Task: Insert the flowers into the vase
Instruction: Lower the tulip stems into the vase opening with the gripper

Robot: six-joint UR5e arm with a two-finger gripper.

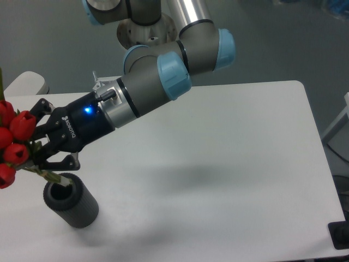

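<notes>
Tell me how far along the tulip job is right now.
Done: the gripper has the red tulips grasped by the stems, blooms out toward the left edge. In hand: the stem ends sit right at the mouth of the dark grey ribbed vase, the bunch strongly tilted. Left: stand the stems more upright, lower them in, open the fingers and back away.

The flowers (12, 143) in the claw (39, 148) hang over the vase (71, 204) at the table's (229, 180) left edge.
</notes>
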